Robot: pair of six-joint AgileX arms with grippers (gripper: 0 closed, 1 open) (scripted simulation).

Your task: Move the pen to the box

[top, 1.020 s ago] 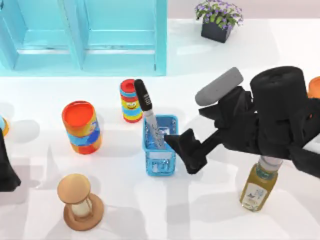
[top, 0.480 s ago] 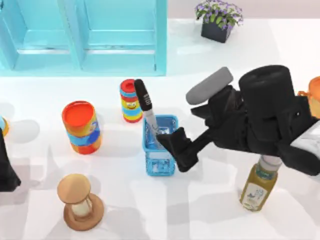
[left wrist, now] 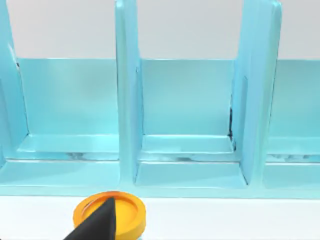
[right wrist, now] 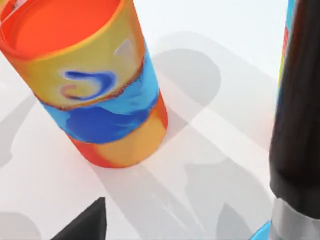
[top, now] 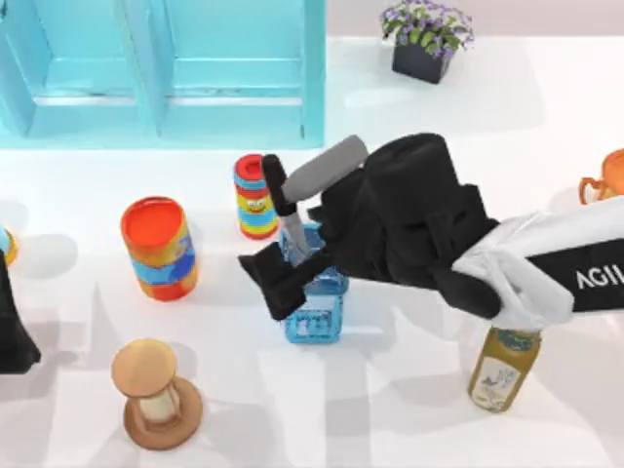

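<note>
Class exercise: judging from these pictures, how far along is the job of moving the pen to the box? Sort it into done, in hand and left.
Done: the right arm has come in to the pen, which stands tilted with its lower end inside the blue holder. In hand: the right gripper sits low over the holder beside the pen; no grip on it is visible. Left: closing that gripper on the pen, lifting it and moving it to the box. The left gripper is parked at the table's left edge.

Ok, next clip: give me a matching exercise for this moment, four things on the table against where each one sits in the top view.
Things:
1. pen
2. hourglass
3. potted plant
4. juice bottle

Places:
A. far edge of the table, right of the blue shelf
B. near left, in front of the orange can
C. leaning in the blue holder, by the right gripper
D. near right, under the right arm

Pairs: 1-C, 2-B, 3-A, 4-D
</note>
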